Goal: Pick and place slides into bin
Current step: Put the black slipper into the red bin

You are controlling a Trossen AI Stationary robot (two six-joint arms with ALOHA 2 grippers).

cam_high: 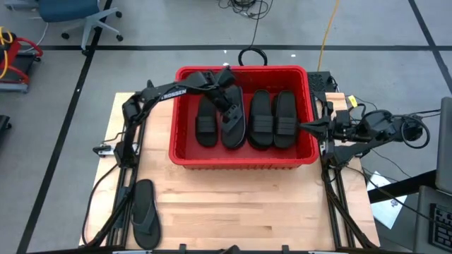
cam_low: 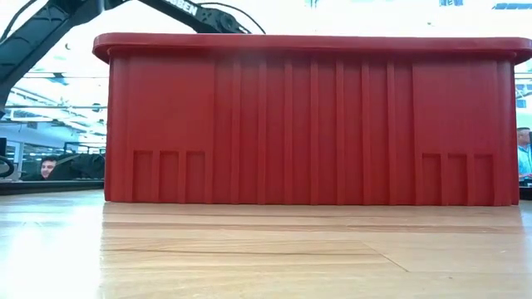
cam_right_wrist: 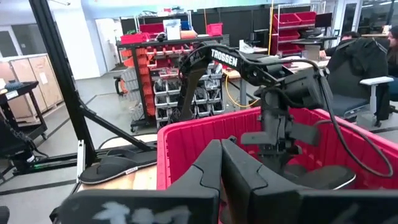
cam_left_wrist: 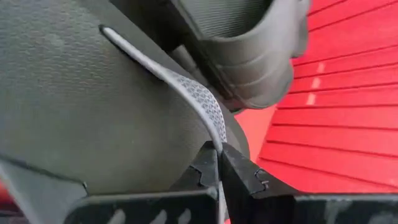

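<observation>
The red bin (cam_high: 185, 152) stands at the table's far middle and fills the low view (cam_low: 307, 124). Three black band-strap slides (cam_high: 206, 120) (cam_high: 260, 118) (cam_high: 285, 116) lie side by side on its floor. My left gripper (cam_high: 227, 104) reaches down into the bin and is shut on a dark grey flip-flop (cam_high: 234, 128) between the slides. A second flip-flop (cam_high: 145, 212) lies flat on the table at the near left. My right gripper (cam_high: 304, 127) is shut and empty at the bin's right wall. My left gripper (cam_left_wrist: 219, 163) pinches the flip-flop's grey woven thong strap (cam_left_wrist: 208, 121) between its two fingertips, where the strap bends over the footbed. The fingers come from above, pointing down into the bin. Whether the sole rests on the bin floor or hangs clear does not show.
A black loop of cable shows past the bin's far wall. Bare wooden tabletop (cam_high: 247, 204) lies between the bin and the near edge. Cables and the arm frames run along both table sides. People and shelves show in the room beyond.
</observation>
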